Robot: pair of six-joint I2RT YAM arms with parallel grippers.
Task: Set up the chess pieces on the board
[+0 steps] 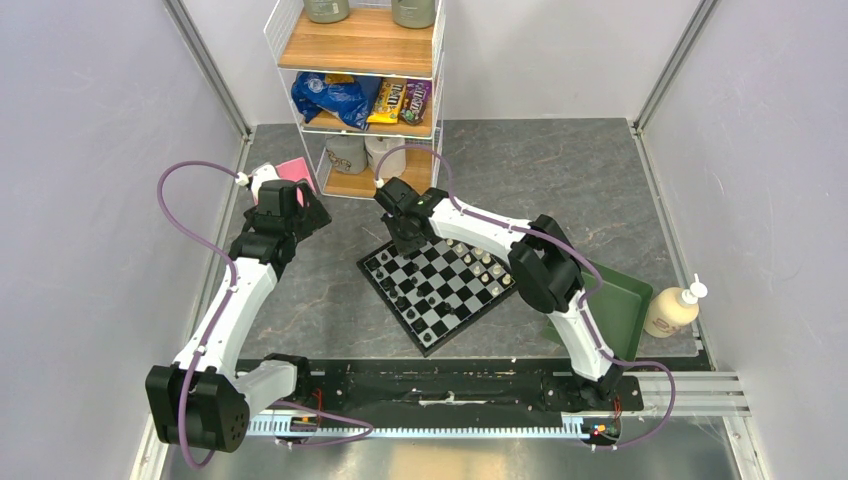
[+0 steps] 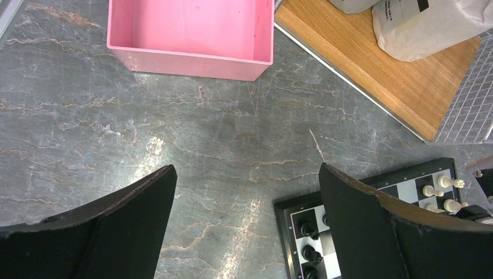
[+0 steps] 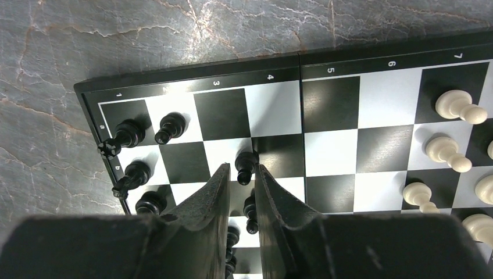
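Observation:
The board point(image 1: 452, 283) lies turned at an angle in the middle of the table. Black pieces point(image 3: 131, 133) stand along its left side and cream pieces point(image 3: 459, 107) along its right side. My right gripper point(image 3: 242, 167) hovers over the board's black side point(image 1: 405, 240), its fingers closed narrowly on a black pawn point(image 3: 245, 163) at the fingertips. My left gripper point(image 2: 247, 167) is wide open and empty above bare table, left of the board's corner point(image 2: 285, 232) and near the pink box point(image 2: 192, 29).
A wire shelf unit point(image 1: 365, 45) with snack bags and jars stands behind the board. A green tray point(image 1: 620, 300) and a soap bottle point(image 1: 672, 310) sit at the right. The pink box point(image 1: 290, 170) is beside the shelf.

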